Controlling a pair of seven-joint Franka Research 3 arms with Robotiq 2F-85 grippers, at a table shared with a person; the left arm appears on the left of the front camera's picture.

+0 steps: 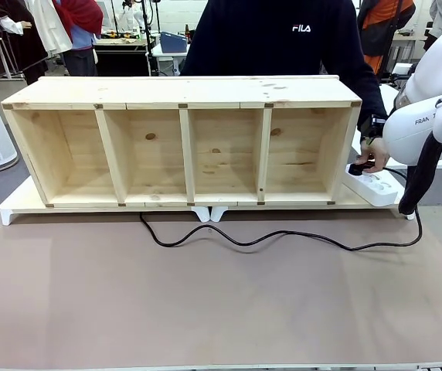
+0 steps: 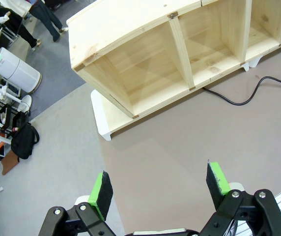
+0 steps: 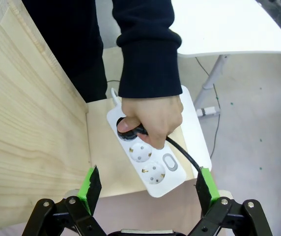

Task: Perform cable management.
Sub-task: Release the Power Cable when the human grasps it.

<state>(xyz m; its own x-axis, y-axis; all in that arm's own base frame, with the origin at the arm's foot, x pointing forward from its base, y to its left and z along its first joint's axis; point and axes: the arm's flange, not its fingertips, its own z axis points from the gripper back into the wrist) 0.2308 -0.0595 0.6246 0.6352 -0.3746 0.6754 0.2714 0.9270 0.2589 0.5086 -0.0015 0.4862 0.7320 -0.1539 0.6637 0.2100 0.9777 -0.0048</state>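
While hand (image 3: 153, 120) grips plug, cable (image 1: 283, 236) crosses mat.

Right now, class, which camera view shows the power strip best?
The right wrist view: the power strip lies close below, its sockets plain, the person's hand on the plug. The front view shows it small, behind the right arm. The left wrist view adds nothing.

One wooden shelf (image 1: 182, 147) with four open compartments stands on the table (image 1: 205, 294), and one black cable (image 1: 283, 238) snakes in front of it. One white power strip (image 3: 148, 157) shows two free sockets and one switch, with one person's hand (image 3: 153, 118) on its plug. Two pincers show, left pincer (image 2: 161, 189) and right pincer (image 3: 148, 189), each with two green pads.
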